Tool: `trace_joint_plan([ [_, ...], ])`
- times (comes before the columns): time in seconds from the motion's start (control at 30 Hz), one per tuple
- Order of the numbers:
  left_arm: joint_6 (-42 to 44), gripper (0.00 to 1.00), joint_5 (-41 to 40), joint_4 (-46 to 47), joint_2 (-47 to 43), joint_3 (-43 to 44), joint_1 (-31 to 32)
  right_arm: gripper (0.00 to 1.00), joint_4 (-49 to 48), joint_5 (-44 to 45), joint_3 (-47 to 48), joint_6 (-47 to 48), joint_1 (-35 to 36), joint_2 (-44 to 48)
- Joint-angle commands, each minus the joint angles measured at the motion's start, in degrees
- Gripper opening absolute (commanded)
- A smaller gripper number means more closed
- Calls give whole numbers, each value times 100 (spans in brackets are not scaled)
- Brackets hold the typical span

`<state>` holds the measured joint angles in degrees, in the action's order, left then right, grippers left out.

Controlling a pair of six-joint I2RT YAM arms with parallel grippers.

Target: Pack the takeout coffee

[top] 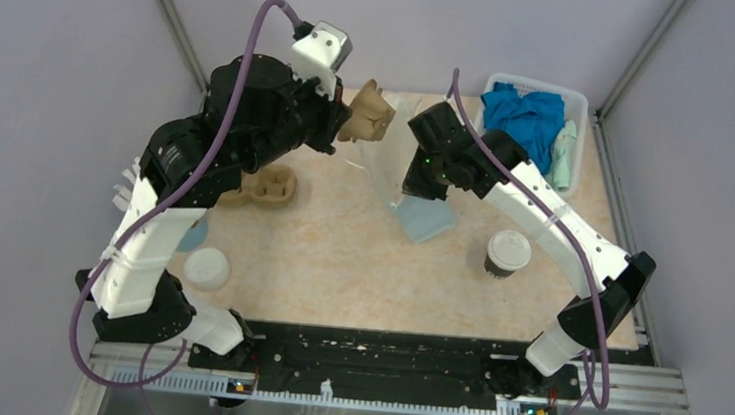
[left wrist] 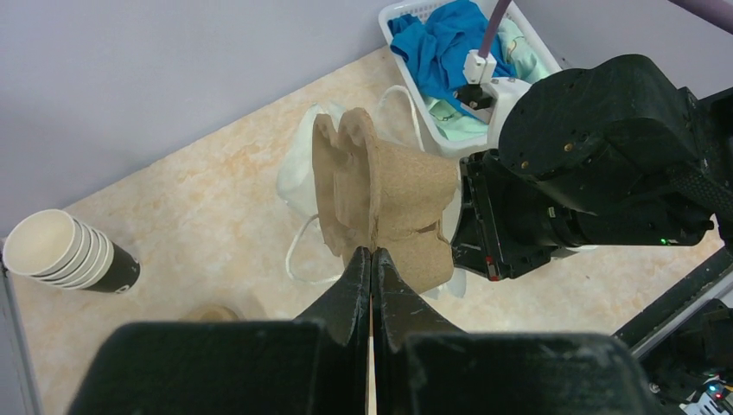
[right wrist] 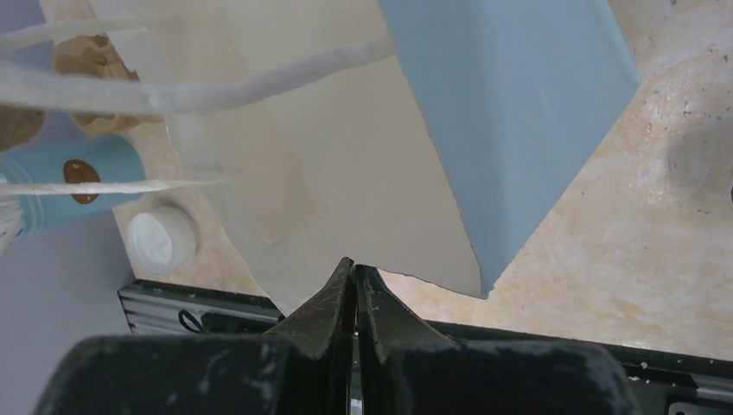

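The takeout coffee (top: pixel 507 252), a dark cup with a white lid, stands upright on the table at the right, beside my right forearm and apart from both grippers. My left gripper (left wrist: pixel 372 252) is shut on the edge of a brown pulp cup carrier (left wrist: pixel 385 203), held up on edge above the far middle of the table. My right gripper (right wrist: pixel 353 264) is shut on the rim of a white and pale blue paper bag (right wrist: pixel 372 156) with white rope handles. The bag (top: pixel 416 202) hangs next to the carrier (top: pixel 370 112).
A second pulp carrier (top: pixel 267 187) lies on the table under my left arm. A loose white lid (top: pixel 206 268) sits at the near left. A stack of lidless cups (left wrist: pixel 65 251) lies at the far left. A white basket (top: pixel 575 103) with blue cloth stands at the back right.
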<state>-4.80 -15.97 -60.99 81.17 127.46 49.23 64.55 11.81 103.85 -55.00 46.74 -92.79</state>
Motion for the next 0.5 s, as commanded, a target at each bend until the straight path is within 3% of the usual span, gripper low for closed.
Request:
trace_joint_plan([
  [0.0, 252, 0, 225, 514, 157, 70, 25, 0, -259, -141, -35, 137, -10, 299],
  [0.47, 241, 0, 611, 739, 406, 297, 25, 0, -576, -597, -604, 469, -394, 735],
])
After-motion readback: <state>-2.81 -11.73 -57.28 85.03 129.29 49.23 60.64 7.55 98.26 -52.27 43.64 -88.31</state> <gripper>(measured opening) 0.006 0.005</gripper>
